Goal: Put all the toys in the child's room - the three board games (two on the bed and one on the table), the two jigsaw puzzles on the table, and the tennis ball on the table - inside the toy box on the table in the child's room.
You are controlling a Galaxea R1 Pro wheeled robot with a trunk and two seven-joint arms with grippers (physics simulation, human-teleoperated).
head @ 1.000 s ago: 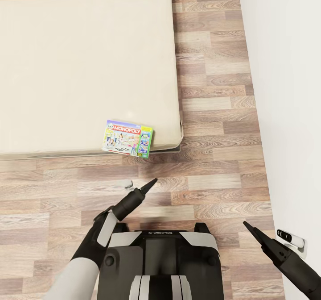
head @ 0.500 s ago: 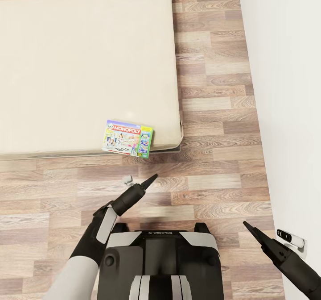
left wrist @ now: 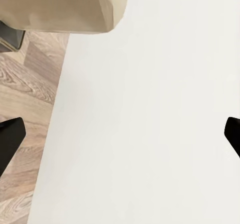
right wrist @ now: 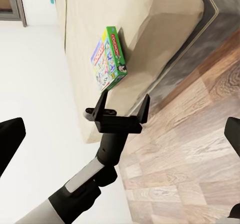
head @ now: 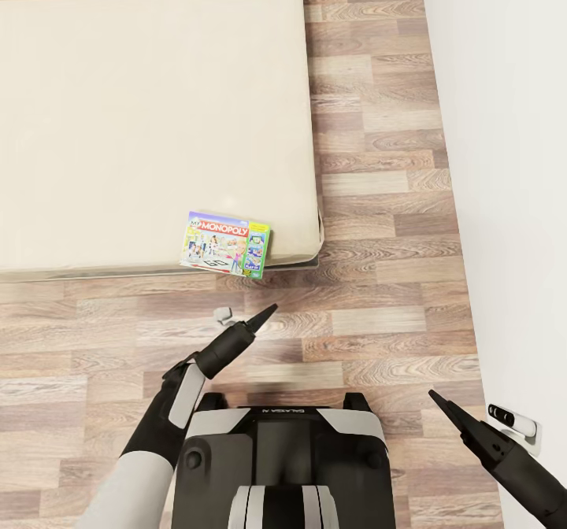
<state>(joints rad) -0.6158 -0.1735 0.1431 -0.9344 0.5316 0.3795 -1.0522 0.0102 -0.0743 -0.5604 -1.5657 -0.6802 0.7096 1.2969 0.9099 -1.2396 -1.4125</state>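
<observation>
One board game [head: 225,243] is in sight, and it is the only toy to be seen clearly: a flat rectangular box with a red band lettered MONOPOLY across its printed, many-coloured lid and a green edge along its side. It lies flat on the beige mattress of the bed [head: 142,120], at the near right corner, right up against the mattress edge that faces the robot. In the right wrist view the same board game [right wrist: 108,59] shows its green side and its pictured top, resting on the bed [right wrist: 150,39] close to the rounded corner. One bed is visible, with a grey frame just showing under the mattress corner. Two arms reach forward over the wood-plank floor [head: 378,198]. The left tool [head: 266,316] points toward the box and hangs above the floor, short of the bed and apart from the game; in the right wrist view its two black fingers [right wrist: 102,105] stand spread wide with nothing between them. The right tool [head: 438,400] sits low at the right near the white wall [head: 504,159], well away from the bed; its dark fingertips [right wrist: 10,141] appear at opposite edges of its own camera view, parted and holding nothing. A small white camera [head: 513,419] sits on the right arm's wrist.
</observation>
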